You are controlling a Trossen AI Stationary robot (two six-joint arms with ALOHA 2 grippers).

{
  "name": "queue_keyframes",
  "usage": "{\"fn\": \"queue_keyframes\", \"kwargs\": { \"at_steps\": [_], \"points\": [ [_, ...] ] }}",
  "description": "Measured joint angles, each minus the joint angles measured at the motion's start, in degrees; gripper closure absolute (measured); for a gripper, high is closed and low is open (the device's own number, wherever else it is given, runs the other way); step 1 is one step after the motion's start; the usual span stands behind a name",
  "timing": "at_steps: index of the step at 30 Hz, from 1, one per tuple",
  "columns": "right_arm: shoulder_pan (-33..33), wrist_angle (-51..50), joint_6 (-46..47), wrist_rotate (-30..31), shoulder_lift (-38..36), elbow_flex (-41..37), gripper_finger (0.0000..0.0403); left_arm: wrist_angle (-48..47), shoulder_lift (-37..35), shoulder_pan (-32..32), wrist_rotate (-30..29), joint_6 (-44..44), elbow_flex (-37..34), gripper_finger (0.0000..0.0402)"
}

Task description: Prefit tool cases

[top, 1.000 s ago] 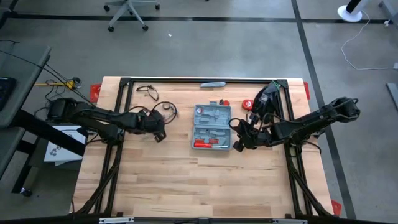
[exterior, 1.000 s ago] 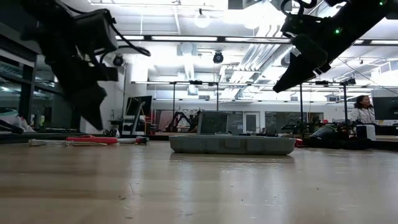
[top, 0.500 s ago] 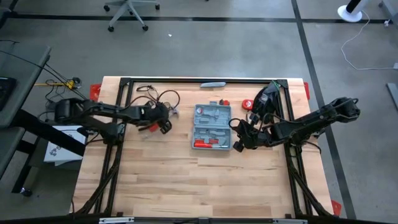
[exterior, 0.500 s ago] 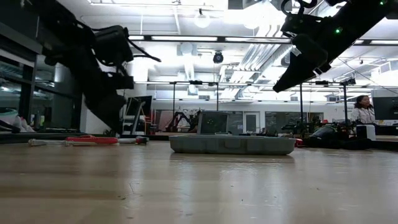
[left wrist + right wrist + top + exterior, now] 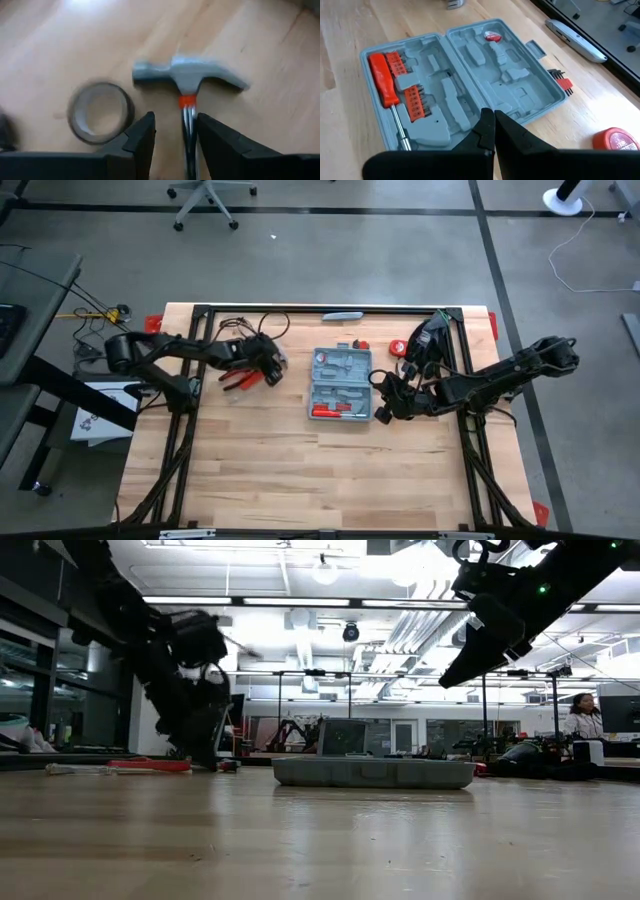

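Note:
The blue-grey tool case (image 5: 340, 383) lies open flat on the table, moulded insides up. It holds a red-handled screwdriver (image 5: 384, 79) and orange bits. My right gripper (image 5: 494, 119) hovers shut above the case's near right corner (image 5: 381, 408), touching nothing. My left gripper (image 5: 175, 120) is open and low over the table, left of the case (image 5: 268, 367). Its fingers stand on either side of a hammer's shaft (image 5: 188, 112). The grey hammer head (image 5: 190, 75) lies just beyond the fingertips. I cannot tell whether the fingers touch the shaft.
A grey tape roll (image 5: 100, 112) lies beside the hammer. Red-handled pliers (image 5: 238, 379) lie left of the left gripper. Red hex keys (image 5: 562, 80), a red tape measure (image 5: 617, 140) and a slim grey-blue bar (image 5: 575, 35) lie beyond the case. A person (image 5: 583, 715) stands far behind.
My left gripper has moved toward the table's far edge and a little right, coming down over the hammer beside the case. The right arm and the case have kept still.

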Motion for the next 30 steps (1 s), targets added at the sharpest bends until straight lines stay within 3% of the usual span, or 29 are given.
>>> {"fn": "queue_keyframes", "kwargs": {
  "at_steps": [8,15,22,30],
  "points": [
    [0.0,0.0,-0.1,0.7,0.0,0.0,0.0402,2.3,4.7,0.1,1.2,0.3,0.2,0.0274],
    [0.0,0.0,0.0,0.7,0.0,0.0,0.0402,3.2,5.2,-0.8,1.0,0.3,0.1,0.0382],
    [0.0,0.0,0.0,1.0,0.0,0.0,0.0402,4.4,4.3,-2.8,-1.6,0.8,-0.2,0.0382],
    [0.0,0.0,-0.7,1.5,0.0,0.0,0.0402,3.1,-1.0,-5.2,0.4,0.9,-0.6,0.0383]
  ]
}}
